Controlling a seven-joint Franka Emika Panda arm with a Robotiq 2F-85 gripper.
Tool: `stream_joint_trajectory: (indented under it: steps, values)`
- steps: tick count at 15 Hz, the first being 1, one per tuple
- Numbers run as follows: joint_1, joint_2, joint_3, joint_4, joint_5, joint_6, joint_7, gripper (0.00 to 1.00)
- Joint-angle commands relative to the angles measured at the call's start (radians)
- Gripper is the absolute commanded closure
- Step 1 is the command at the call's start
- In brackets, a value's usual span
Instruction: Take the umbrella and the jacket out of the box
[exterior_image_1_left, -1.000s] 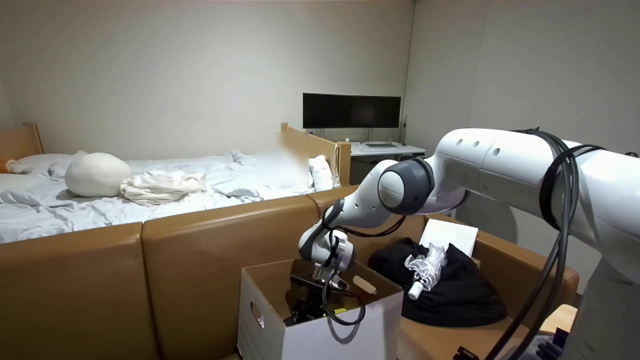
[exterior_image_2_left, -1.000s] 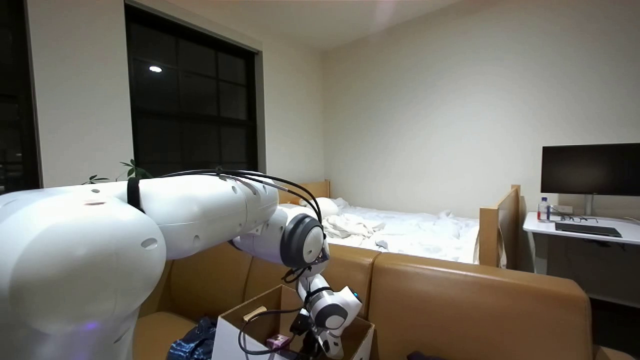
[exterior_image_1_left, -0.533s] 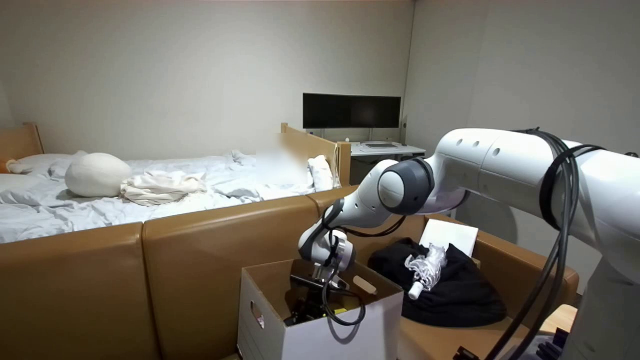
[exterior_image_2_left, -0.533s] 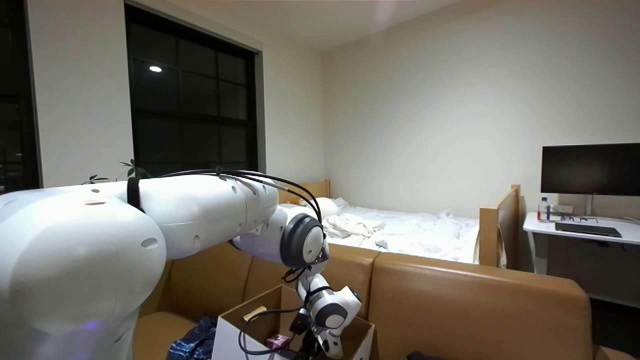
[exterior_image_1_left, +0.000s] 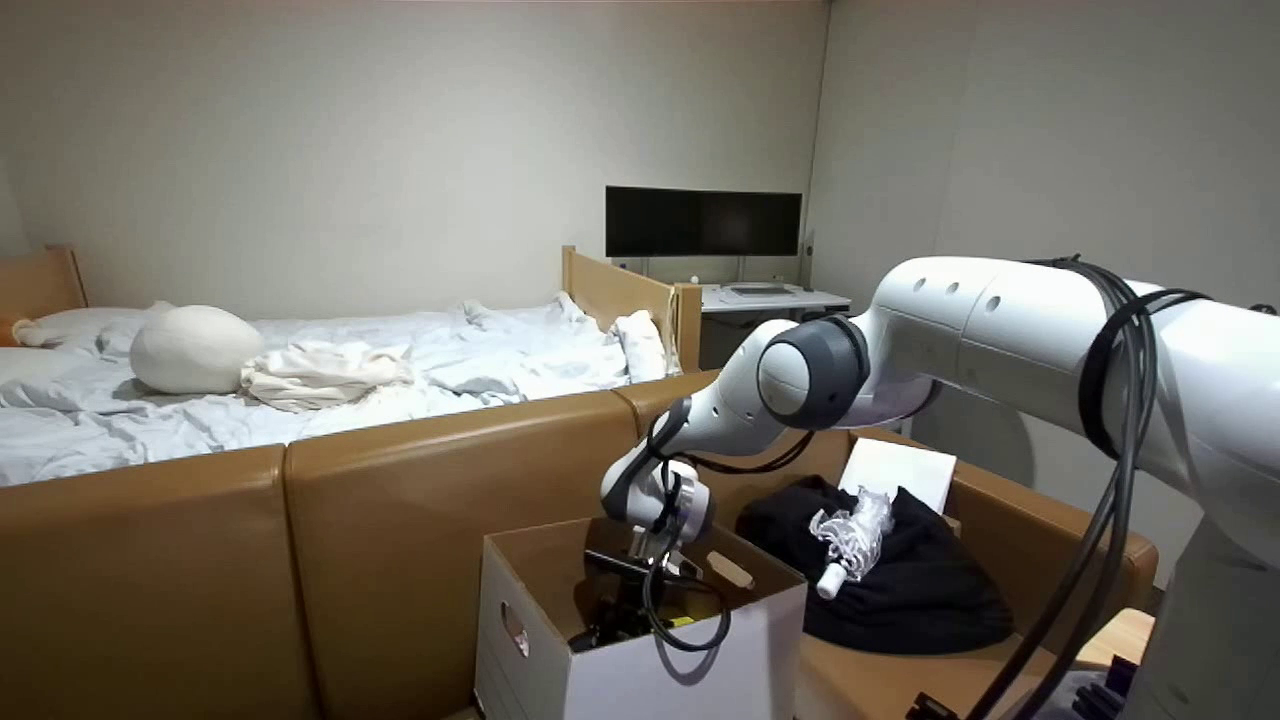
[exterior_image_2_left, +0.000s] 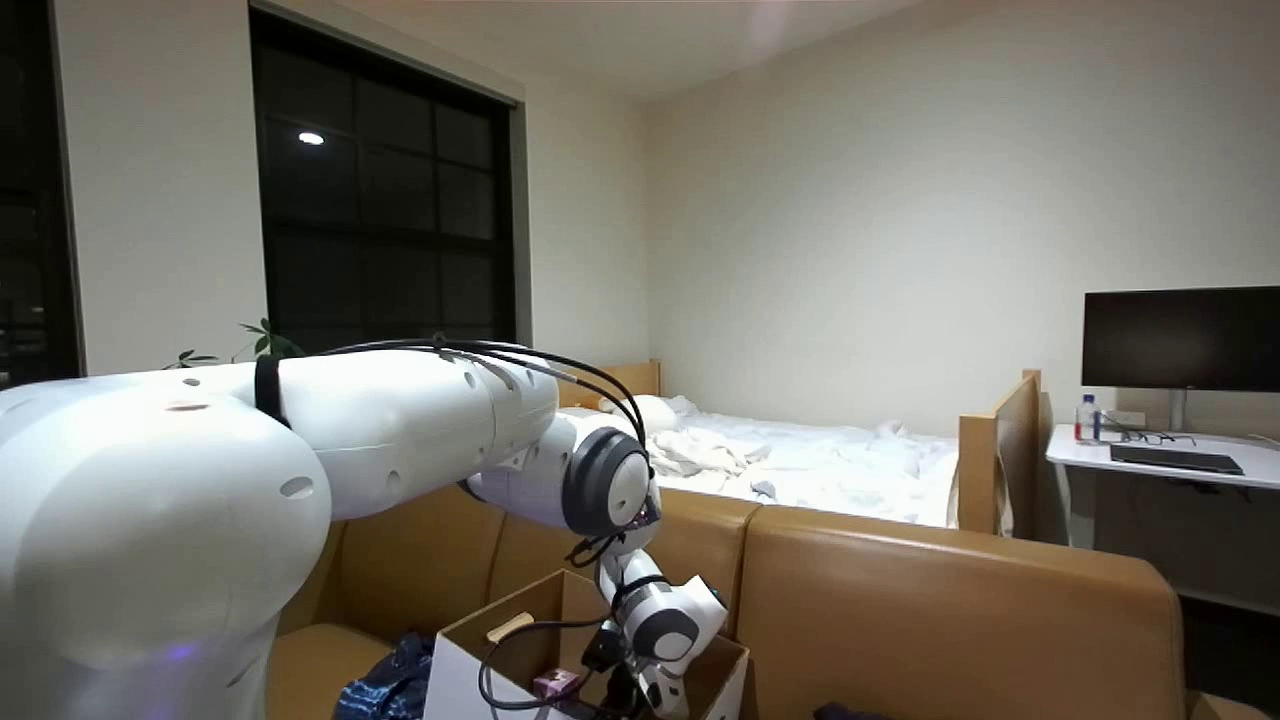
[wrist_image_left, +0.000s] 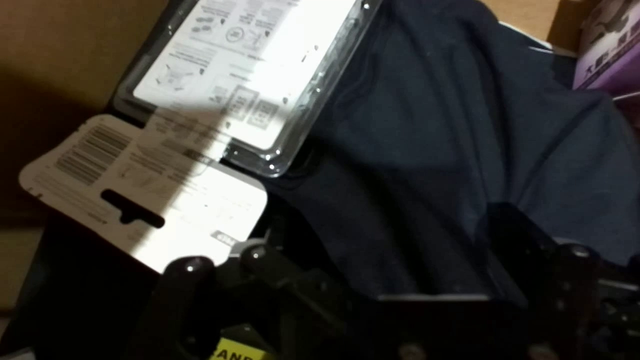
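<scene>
The gripper has shifted only slightly over the past second, its fingers spread apart above dark cloth inside the white-sided box, which in the wrist view also holds a clear plastic package on the left and a purple packet on the right. Right of the box, on the sofa, the folded umbrella lies on a black cloth, so it looks already out, but the jacket seems to be the dark cloth still in the box.

Yellow label: letters "AND" legible, remainder obscured; white hang card: barcode, fine print too blurred to read; white-faced clear pack: two square codes, small diagrams; purple package: a line of characters, apparently Chinese from where I stand.
</scene>
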Motion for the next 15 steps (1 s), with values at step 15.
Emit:
stream_joint_trajectory:
  steps: [15]
  values:
    - [-0.007,-0.045,-0.008,-0.147,0.141,0.138,0.183,0.0]
